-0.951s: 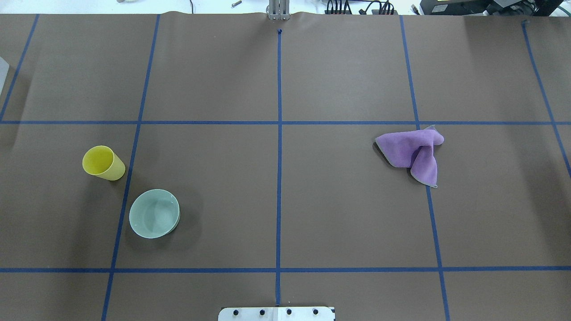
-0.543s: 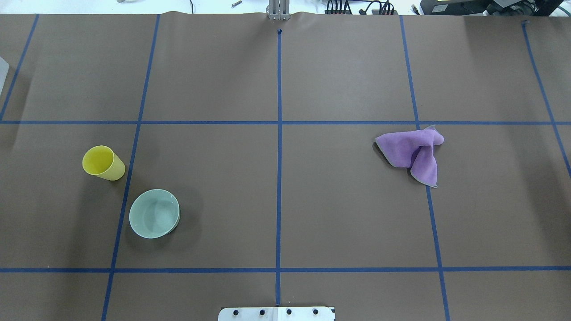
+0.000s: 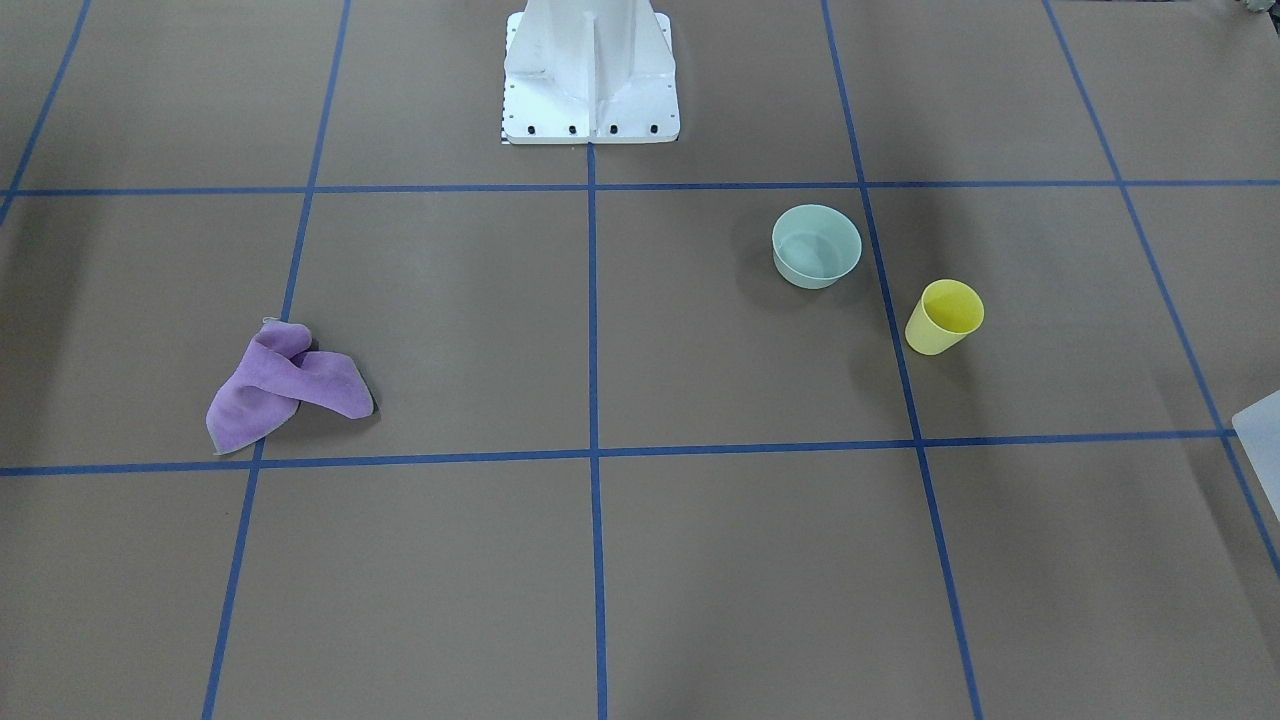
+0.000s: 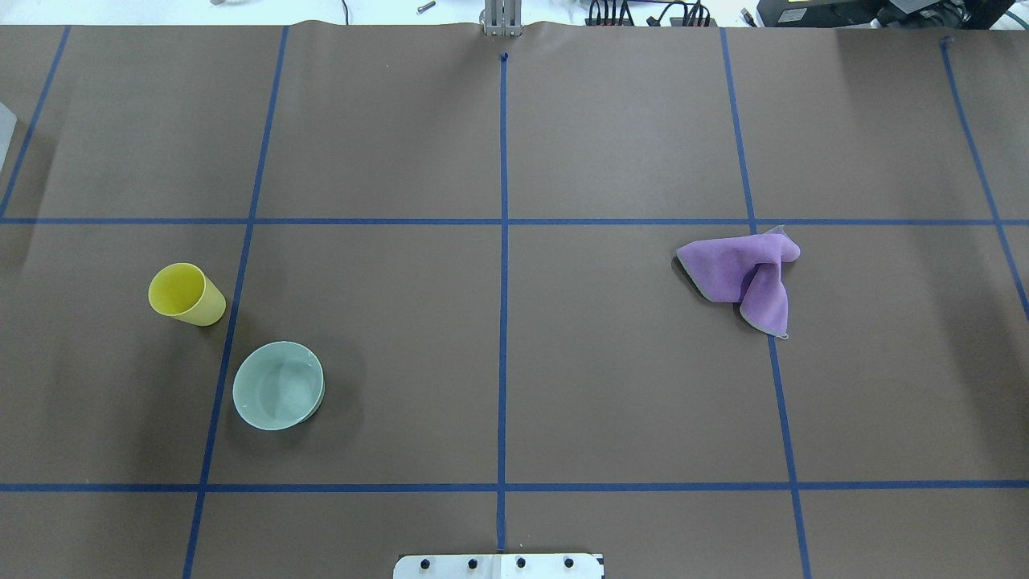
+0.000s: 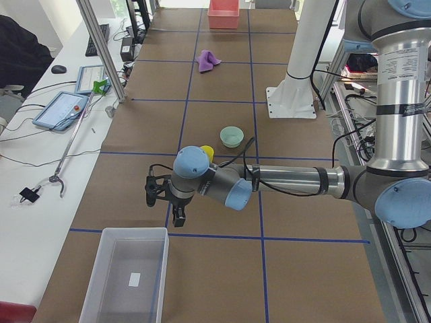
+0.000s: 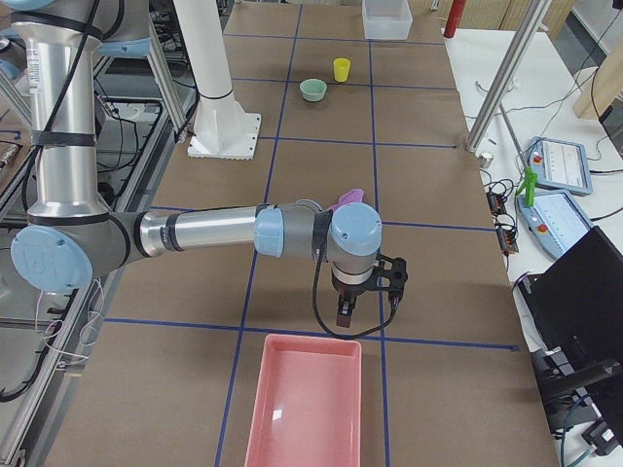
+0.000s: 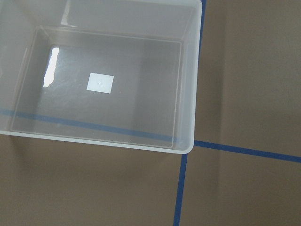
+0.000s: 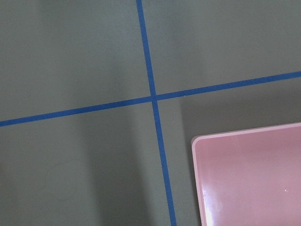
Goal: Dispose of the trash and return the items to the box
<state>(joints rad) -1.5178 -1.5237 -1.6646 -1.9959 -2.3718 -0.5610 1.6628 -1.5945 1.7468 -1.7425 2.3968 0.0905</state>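
Across the brown table (image 4: 627, 402) the yellow cup (image 4: 186, 294) and the teal bowl (image 4: 278, 396) stand upright near each other, well apart from the clear box (image 5: 128, 279), which holds nothing. I judge no item is returned yet. The left pincer (image 5: 163, 205) hangs beside the box, the right pincer (image 6: 368, 304) near a pink tray (image 6: 304, 404); both are wide open. Next, the left arm must reach the cup.

L arm (image 5: 289, 180) out horiz, L gripper (image 5: 176, 219) pointing down; R arm (image 6: 204, 233), R gripper (image 6: 345, 313) same. Fingers' gap wide.

Cup (image 4: 186, 294) near bowl (image 4: 278, 385), cloth (image 4: 744, 277) well apart to their right.
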